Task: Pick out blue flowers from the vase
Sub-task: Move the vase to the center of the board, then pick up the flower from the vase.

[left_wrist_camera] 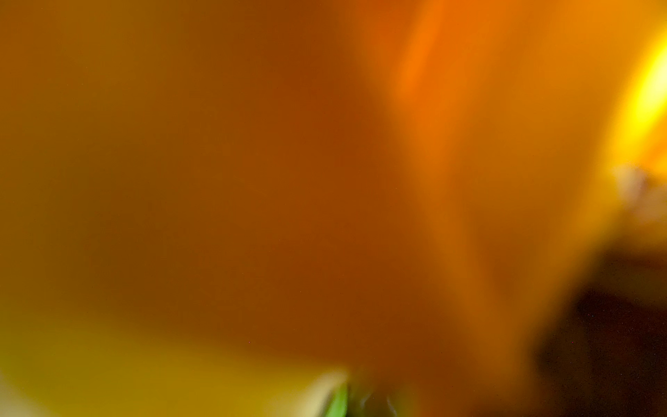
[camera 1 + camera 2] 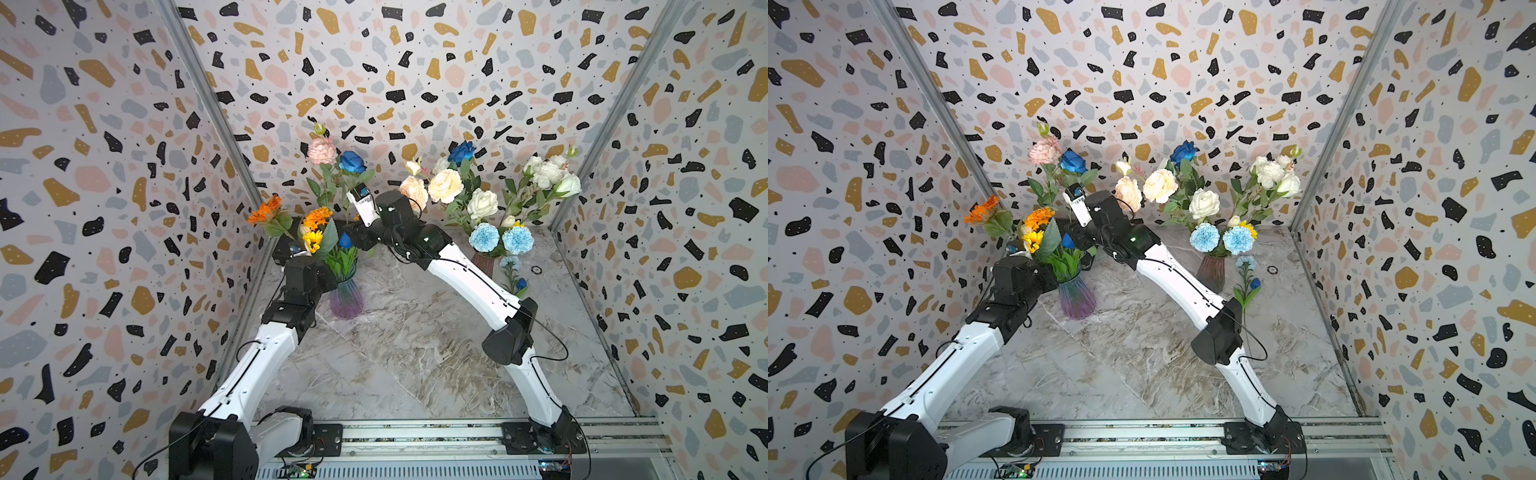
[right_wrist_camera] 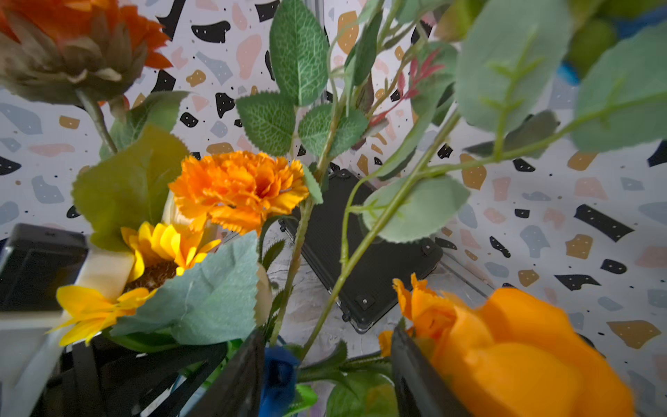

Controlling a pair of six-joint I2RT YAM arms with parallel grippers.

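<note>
**1. Walls** [image 2: 415, 62]: three, papered in a terrazzo print of black, ochre, pink and grey chips, joined at metal corner posts.

**2. Desk** [image 2: 415, 353]: grey-brown marbled top. An aluminium rail [image 2: 415, 434] ran along the near edge and carried both arm bases.

**3. Left arm** [image 2: 253, 370] **and right arm** [image 2: 469, 282]: white and black, both angled in towards the purple vase [image 2: 346, 297].

**4. Purple vase:** ribbed glass, near the back left corner. It held orange heads, a yellow sunflower [image 2: 312, 240], a pink carnation and a tall deep-blue rose [image 2: 351, 162].

**5. Pink vase** [image 2: 484, 264]: well apart, towards the back right. It held cream and white roses, two pale-blue pom-pom heads [image 2: 484, 237] and a second deep-blue rose [image 2: 462, 151] at the top.

**6. Black case** [image 3: 361, 252]: flat on the desk in the corner behind the purple vase.

**7. Loose blue stem** [image 2: 509, 262]: lying on the desk just beside the pink vase.

**8. Right end effector** [image 3: 326, 346]: jaws spread, set among the purple vase's stems. A small blue tulip bud sat between the fingers, close against one finger [image 3: 242, 372] and not pinched. An orange bloom [image 3: 523, 361] pressed on the outer side of the other.

**9. Left end effector** [image 2: 300, 250]: jaws pressed together. Its fingers were at the purple vase's rim in both top views, and the wrist view gave only an orange blur, so whether anything was pinched could not be told.
</note>
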